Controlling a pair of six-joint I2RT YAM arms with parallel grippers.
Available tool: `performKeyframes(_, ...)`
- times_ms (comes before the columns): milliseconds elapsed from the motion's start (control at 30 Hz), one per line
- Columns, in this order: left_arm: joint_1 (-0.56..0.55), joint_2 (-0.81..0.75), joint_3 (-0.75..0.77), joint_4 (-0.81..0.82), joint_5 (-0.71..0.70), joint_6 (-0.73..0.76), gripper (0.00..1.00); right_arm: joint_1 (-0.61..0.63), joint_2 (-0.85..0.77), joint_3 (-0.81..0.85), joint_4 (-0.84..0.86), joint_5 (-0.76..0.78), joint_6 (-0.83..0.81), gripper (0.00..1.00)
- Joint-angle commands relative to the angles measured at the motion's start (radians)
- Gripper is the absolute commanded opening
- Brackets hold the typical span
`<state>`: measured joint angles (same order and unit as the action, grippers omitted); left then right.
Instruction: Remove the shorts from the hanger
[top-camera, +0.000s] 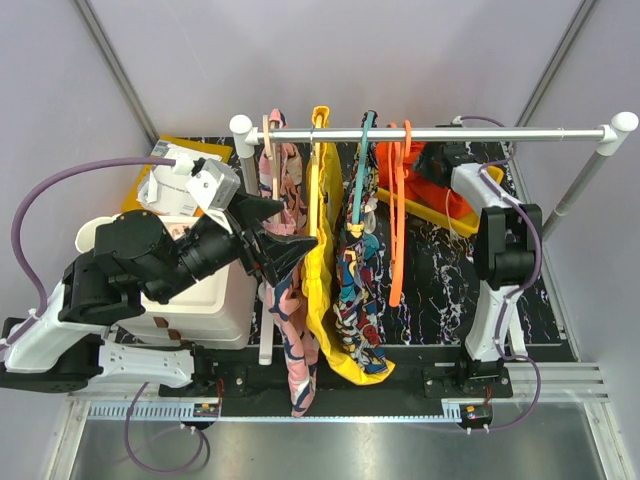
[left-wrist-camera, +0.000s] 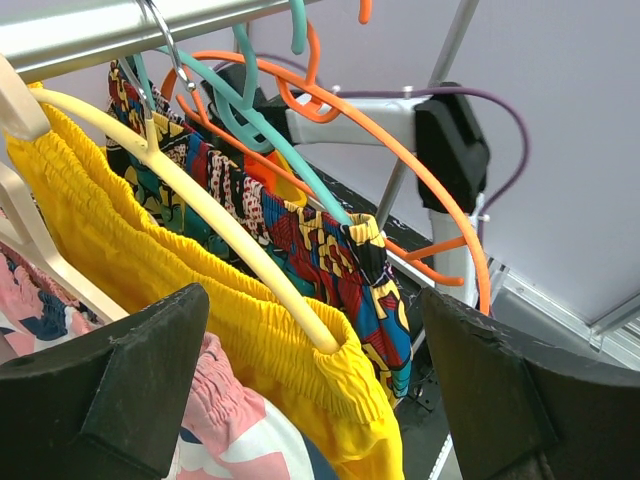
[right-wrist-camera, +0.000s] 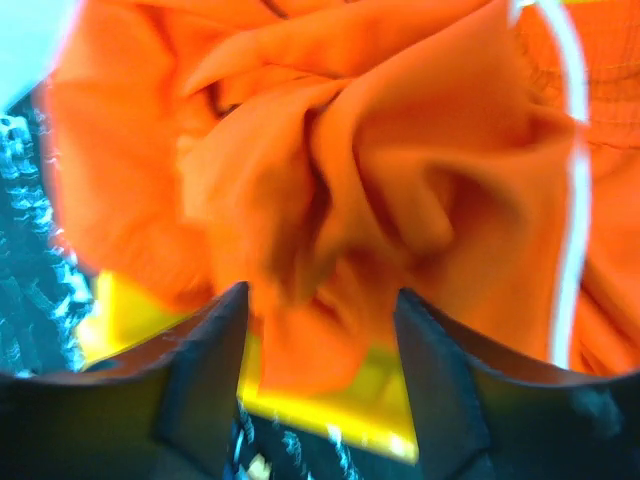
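Observation:
The orange-red shorts (top-camera: 425, 185) lie crumpled at the back right, off the hanger, on something yellow (right-wrist-camera: 330, 400). In the right wrist view the shorts (right-wrist-camera: 330, 170) fill the blurred frame, with the pale drawstring (right-wrist-camera: 575, 200) at the right. My right gripper (right-wrist-camera: 320, 300) is open just above the heap, a fold of fabric lying loose between its fingers. In the top view it (top-camera: 440, 158) is behind the rail. The slim orange hanger (top-camera: 397, 230) hangs bare on the rail, and also shows in the left wrist view (left-wrist-camera: 440, 190). My left gripper (left-wrist-camera: 312, 300) is open by the yellow garment, holding nothing.
The metal rail (top-camera: 430, 133) carries a yellow garment (top-camera: 322, 260) on a pale hanger, a multicoloured garment (top-camera: 355, 290) on a teal hanger (top-camera: 362, 160) and a pink patterned one (top-camera: 290, 330). A white bin (top-camera: 200, 295) stands at the left. A black marbled mat (top-camera: 430, 290) covers the table.

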<state>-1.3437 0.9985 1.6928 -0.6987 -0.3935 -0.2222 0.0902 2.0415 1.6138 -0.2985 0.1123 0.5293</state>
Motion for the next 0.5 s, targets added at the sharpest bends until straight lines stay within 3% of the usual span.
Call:
performKeyframes(0,-0.005,0.006,0.001,0.041,0.018,-0.002,0.91,-0.004,-0.193,-0.077,-0.05,-0.003,0.026,0.71)
performKeyframes(100,-0.005,0.012,0.002,0.045,0.033,0.0,0.91,-0.004,-0.27,-0.155,-0.071,-0.01,0.054,0.81)
performKeyframes(333,-0.005,-0.001,-0.016,0.051,0.048,0.006,0.91,0.008,-0.429,-0.383,-0.067,-0.14,0.136,0.84)
performKeyframes(467,-0.005,-0.04,-0.044,0.047,0.039,0.006,0.92,0.081,-0.597,-0.553,-0.034,-0.174,0.123,0.86)
